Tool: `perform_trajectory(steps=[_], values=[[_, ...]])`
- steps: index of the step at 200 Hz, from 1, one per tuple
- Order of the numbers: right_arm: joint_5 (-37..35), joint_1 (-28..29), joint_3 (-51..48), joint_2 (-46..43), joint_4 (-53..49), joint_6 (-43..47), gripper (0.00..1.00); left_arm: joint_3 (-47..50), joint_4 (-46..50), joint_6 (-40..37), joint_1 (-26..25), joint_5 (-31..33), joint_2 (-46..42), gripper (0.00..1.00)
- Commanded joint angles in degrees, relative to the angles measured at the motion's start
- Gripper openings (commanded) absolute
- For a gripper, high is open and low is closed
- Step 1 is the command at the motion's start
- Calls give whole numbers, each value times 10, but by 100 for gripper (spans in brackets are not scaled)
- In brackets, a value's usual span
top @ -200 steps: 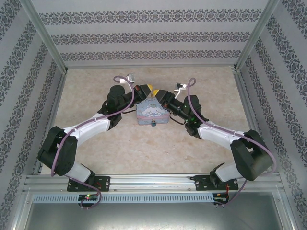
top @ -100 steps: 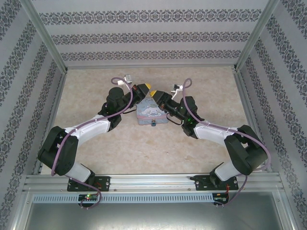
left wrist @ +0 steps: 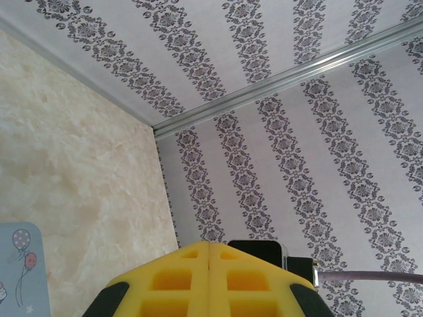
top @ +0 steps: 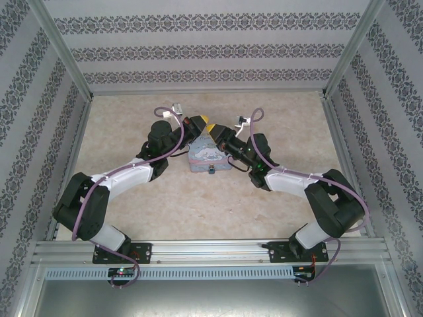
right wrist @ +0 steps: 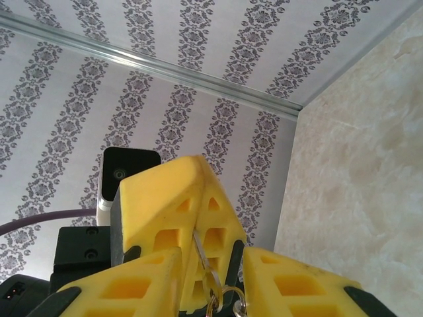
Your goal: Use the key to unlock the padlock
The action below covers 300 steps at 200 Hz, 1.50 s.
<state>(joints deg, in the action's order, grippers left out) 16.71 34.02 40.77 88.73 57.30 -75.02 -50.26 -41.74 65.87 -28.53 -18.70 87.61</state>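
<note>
Above the pale blue cartoon tin point(top: 207, 156) the two grippers meet tip to tip. My left gripper point(top: 203, 122) point(left wrist: 209, 246) is shut. In the right wrist view its yellow fingers point(right wrist: 173, 198) pinch the key point(right wrist: 199, 248), a thin grey sliver with small rings point(right wrist: 228, 298) hanging below. My right gripper point(top: 217, 134) point(right wrist: 211, 259) is open, one finger on each side of the key and the left fingertips. The tiny dark blue padlock point(top: 211, 170) lies at the tin's near edge, apart from both grippers.
A corner of the tin point(left wrist: 16, 271) shows in the left wrist view. The marbled table point(top: 198, 205) is walled by patterned panels point(top: 211, 53) at the back and both sides. The left wrist camera point(left wrist: 259, 249) sits just behind the left fingertips.
My right gripper has moved left and closed in on the left gripper's tips. The left gripper has shifted slightly away from me, and the tin has not moved.
</note>
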Motion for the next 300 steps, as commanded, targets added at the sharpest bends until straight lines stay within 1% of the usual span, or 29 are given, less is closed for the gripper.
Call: perform_trajectory(steps=[1, 38, 62, 84, 111, 141, 235, 257, 271, 276, 281, 293, 300], values=[[-10, 7, 8, 11, 49, -10, 29, 0, -31, -1, -8, 9, 4, 0], [-12, 6, 0, 26, 81, -26, 25, 0, -25, -4, -10, 11, 1, 0], [-13, 5, -7, 34, 99, -36, 19, 1, -23, -5, -10, 15, -1, 0], [-13, 4, -12, 38, 106, -41, 12, 3, -24, -5, -11, 17, -2, 0], [-16, 3, -20, 36, 107, -43, 10, 6, -24, -4, -11, 24, -4, 0], [-20, 0, -28, 34, 107, -44, 0, 11, -22, -5, -10, 34, -12, 0], [-40, -6, -49, 37, 105, -55, 0, 43, -19, 2, -10, 72, -43, 0], [-36, -5, -48, 37, 105, -54, 0, 37, -6, -1, -11, 64, -45, 0], [-34, -5, -48, 37, 106, -54, 0, 37, 2, -1, -10, 66, -48, 8], [-32, -5, -48, 37, 106, -54, 0, 36, 9, -1, -10, 67, -48, 12], [-30, -6, -48, 36, 105, -53, 0, 34, 17, -3, -11, 67, -49, 17], [-25, -6, -48, 34, 105, -50, 0, 30, 31, -10, -11, 63, -50, 34], [-20, -6, -47, 31, 105, -47, 0, 28, 39, -11, -11, 60, -51, 41]])
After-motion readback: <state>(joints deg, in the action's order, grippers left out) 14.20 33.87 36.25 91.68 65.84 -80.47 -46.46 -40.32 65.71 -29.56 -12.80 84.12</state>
